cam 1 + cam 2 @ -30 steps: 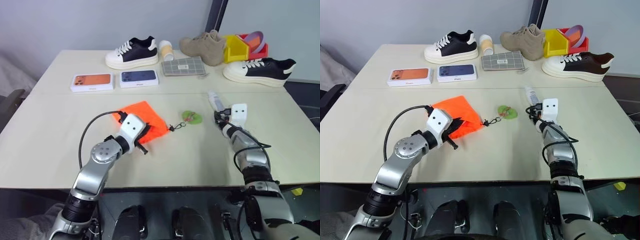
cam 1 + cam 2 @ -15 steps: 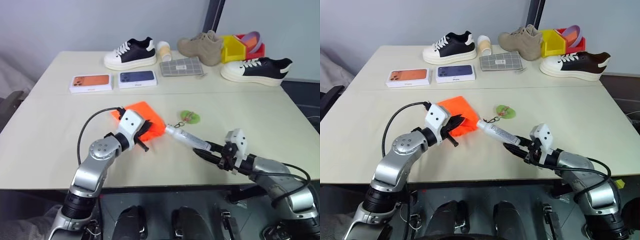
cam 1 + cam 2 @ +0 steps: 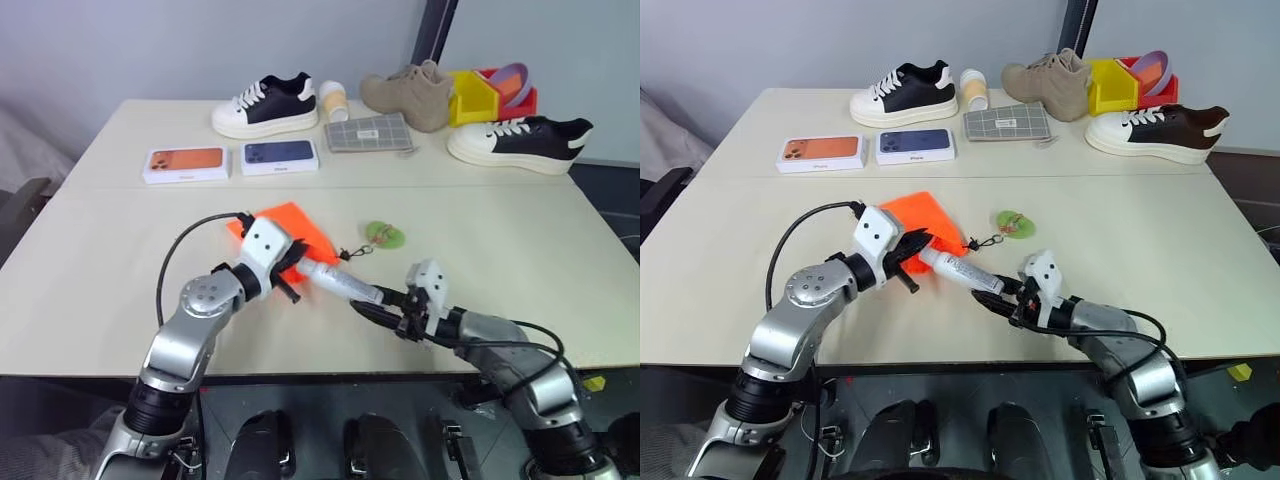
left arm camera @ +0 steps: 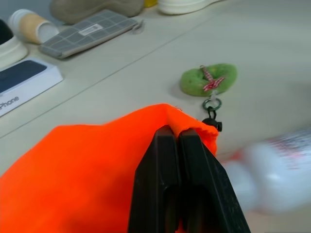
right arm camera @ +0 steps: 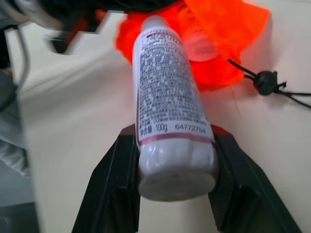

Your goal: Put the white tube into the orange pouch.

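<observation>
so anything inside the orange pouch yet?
Can't see the inside. The left gripper pinches the orange pouch at its rim, shut on the fabric. The white tube is held in the right gripper, its tip at the pouch mouth; how far in is hidden.

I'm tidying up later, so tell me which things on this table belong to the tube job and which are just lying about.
In use:
white tube, in right gripper
orange pouch, pinched by left gripper

Lying about:
two phone boxes
sneakers
grey pouch
cup
bins

Head eyes overlook the table (image 3: 120,250); wrist views close on the orange pouch (image 4: 87,165).
</observation>
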